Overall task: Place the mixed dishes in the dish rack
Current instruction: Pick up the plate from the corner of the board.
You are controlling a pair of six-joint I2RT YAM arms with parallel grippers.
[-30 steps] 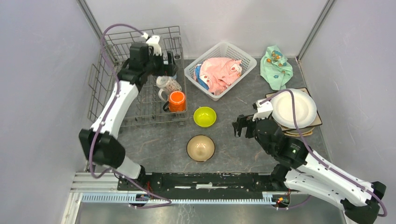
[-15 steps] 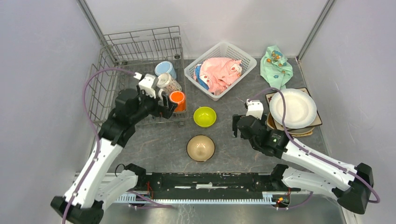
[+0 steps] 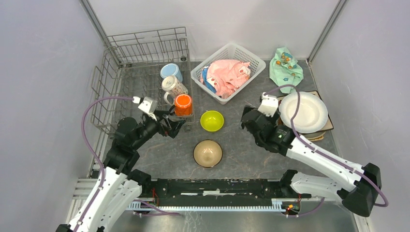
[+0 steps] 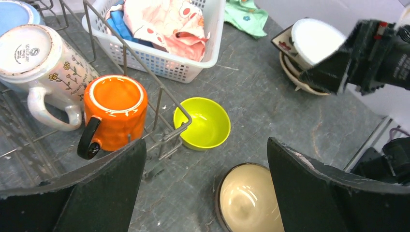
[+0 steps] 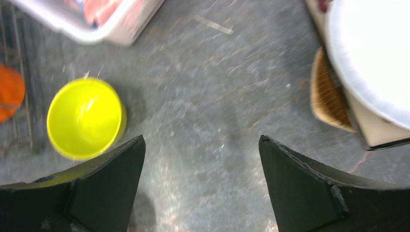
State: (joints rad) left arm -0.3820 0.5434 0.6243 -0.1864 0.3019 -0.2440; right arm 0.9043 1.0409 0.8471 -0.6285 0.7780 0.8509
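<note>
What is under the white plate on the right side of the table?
A dark square plate sticks out at the corners beneath the white plate, and a cream rim shows at the near edge. Their middles are covered, so how many plates are stacked is unclear.

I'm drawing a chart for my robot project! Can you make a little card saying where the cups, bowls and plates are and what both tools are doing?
Inside dish rack: light-blue mug, white patterned mug, orange mug
On table: lime-green bowl, tan bowl, apart from each other
Right side: plate stack, white plate on top
Left tool: open, empty, near the rack's front corner
Right tool: open, empty, between lime-green bowl and plate stack
Not dishes: pink cloth in white basket, mint-green cloth by it
</note>
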